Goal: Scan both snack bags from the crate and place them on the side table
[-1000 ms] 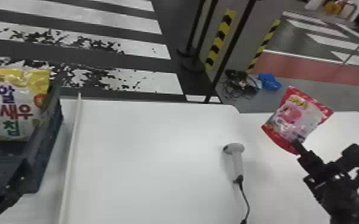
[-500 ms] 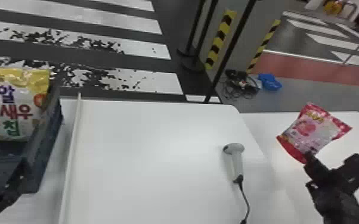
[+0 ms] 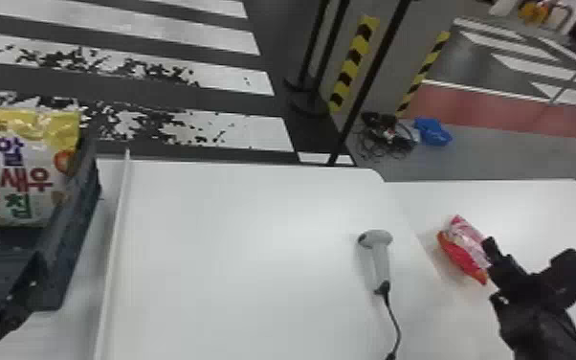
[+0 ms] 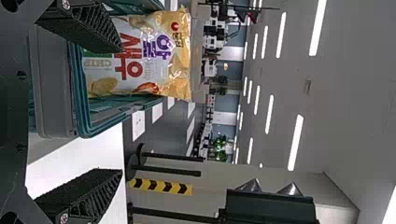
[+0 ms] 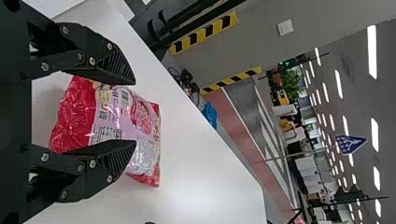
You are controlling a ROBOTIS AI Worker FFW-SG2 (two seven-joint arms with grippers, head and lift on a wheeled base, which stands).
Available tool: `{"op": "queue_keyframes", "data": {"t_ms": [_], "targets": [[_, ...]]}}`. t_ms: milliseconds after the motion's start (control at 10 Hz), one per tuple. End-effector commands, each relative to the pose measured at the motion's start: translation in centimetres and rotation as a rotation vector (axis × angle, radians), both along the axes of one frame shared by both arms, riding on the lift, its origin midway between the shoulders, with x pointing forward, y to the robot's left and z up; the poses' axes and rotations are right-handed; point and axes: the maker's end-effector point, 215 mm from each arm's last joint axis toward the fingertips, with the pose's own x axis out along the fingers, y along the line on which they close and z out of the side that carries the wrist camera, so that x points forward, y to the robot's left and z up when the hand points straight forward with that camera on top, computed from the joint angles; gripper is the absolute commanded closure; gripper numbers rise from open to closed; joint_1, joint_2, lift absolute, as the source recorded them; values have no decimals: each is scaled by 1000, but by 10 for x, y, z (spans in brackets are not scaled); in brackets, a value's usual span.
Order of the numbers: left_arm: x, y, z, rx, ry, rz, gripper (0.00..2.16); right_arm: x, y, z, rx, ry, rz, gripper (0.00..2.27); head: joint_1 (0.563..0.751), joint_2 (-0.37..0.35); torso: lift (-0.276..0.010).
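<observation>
While crate [image 3: 69,244] holds yellow bag [image 3: 31,177], red bag [image 3: 464,251] is outside.

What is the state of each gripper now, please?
Left gripper: open, holding nothing.
Right gripper: open, not clamped on the red snack bag.

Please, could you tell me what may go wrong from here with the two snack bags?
The right gripper's jaws stand apart close to the red bag, so moving off could drag or topple it. The scanner's cable trails over the table and might snag an arm. The yellow bag sticks up above the crate and may catch on its rim.
</observation>
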Motion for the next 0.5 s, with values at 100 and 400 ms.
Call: {"op": "queue_keyframes", "data": {"t_ms": [100, 400], "targets": [[-1, 0, 0, 0, 0, 0, 80, -7, 4, 15, -40, -27, -7, 56, 695, -350, -95], [-2, -2, 8, -1, -11, -1, 80, 15, 90, 81, -224, -139, 178, 56, 695, -350, -95]]}}
